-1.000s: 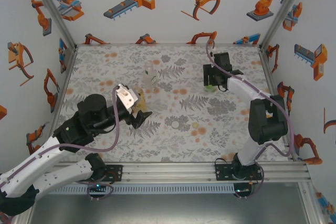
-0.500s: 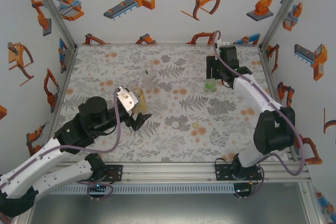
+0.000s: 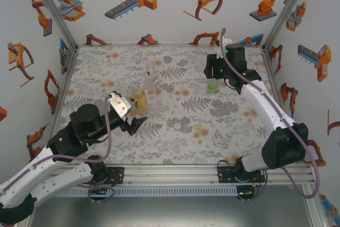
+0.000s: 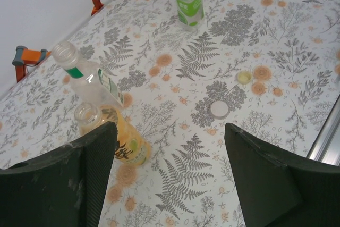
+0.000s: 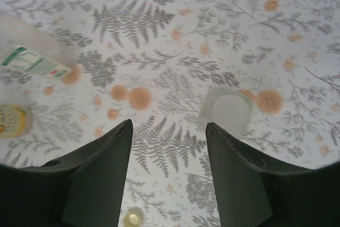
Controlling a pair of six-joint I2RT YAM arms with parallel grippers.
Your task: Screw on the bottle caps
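The amber bottle (image 3: 139,101) stands uncapped left of centre, with its open neck (image 4: 87,114) just beyond my left fingers. My left gripper (image 3: 133,123) (image 4: 169,128) is open and empty, near and slightly left of that bottle. The slim clear bottle (image 3: 151,78) (image 4: 87,78) stands uncapped behind the amber one. At the right is the short green bottle (image 3: 212,86) (image 4: 189,3), seen from above (image 5: 226,111) with a whitish round top. My right gripper (image 3: 212,73) (image 5: 169,126) hangs open above it, apart from it. A white cap (image 3: 177,126) (image 4: 219,110) and a yellowish cap (image 3: 197,127) (image 4: 244,77) (image 5: 133,217) lie loose on the table.
The floral tabletop (image 3: 234,131) is walled on three sides by white panels with orange robot pictures. An aluminium rail (image 3: 212,169) runs along the near edge. The two loose caps lie between the arms, near the front centre.
My left gripper has drawn back to the left and nearer, away from the amber bottle. My right gripper has lifted off the green bottle and moved toward the far right.
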